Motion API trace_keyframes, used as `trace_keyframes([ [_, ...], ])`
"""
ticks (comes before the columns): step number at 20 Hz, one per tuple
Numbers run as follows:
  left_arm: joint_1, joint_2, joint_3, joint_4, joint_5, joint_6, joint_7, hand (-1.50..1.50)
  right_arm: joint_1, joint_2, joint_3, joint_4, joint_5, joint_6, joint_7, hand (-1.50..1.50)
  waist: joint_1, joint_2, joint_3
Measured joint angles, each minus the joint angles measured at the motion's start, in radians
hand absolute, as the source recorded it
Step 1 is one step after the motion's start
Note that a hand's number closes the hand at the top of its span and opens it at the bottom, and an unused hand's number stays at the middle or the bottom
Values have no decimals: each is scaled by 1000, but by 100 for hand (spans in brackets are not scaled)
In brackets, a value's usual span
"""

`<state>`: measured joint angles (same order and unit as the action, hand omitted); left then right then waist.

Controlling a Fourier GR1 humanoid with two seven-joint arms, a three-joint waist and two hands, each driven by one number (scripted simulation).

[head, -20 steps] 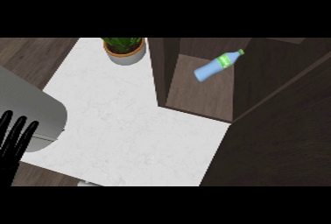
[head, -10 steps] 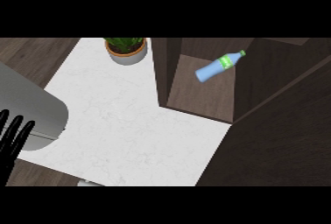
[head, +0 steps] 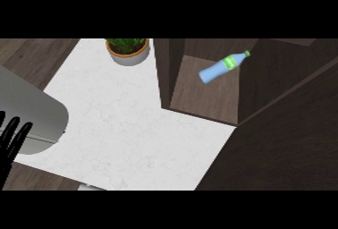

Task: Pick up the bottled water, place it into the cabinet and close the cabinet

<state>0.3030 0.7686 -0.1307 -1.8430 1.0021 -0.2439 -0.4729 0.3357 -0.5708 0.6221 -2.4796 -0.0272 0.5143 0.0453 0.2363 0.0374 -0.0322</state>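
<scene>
The bottled water [head: 223,69], pale blue with a green label and cap, lies tilted on the shelf inside the dark wooden cabinet [head: 198,96] at the upper right. No hand touches it. The cabinet's door [head: 290,129] stands open, filling the right side of the view. My left hand [head: 9,145] shows at the left edge with its fingers straight and pointing up, far from the bottle and holding nothing. My right hand is out of sight.
A potted green plant [head: 127,50] in a whitish-grey pot with an orange rim stands at the back of the white marble counter [head: 125,125]. A grey rounded bin-like object stands at the left. Dark wood floor borders the counter.
My left hand has slid further toward the left edge. The bottle has not moved, but the cabinet door has swung slightly.
</scene>
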Motion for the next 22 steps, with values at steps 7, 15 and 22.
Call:
trace_keyframes([
  [7,-13,9,13,3,6,-20,-1,-150,7,20,-4,15,-35,11,-4,150,31,26,2],
  [15,-29,18,23,6,11,-38,0,-150,11,59,-14,42,-99,7,6,150,48,45,7],
  [22,-37,24,30,18,16,-49,4,-150,-94,106,-55,82,-113,-22,96,150,50,39,7],
])
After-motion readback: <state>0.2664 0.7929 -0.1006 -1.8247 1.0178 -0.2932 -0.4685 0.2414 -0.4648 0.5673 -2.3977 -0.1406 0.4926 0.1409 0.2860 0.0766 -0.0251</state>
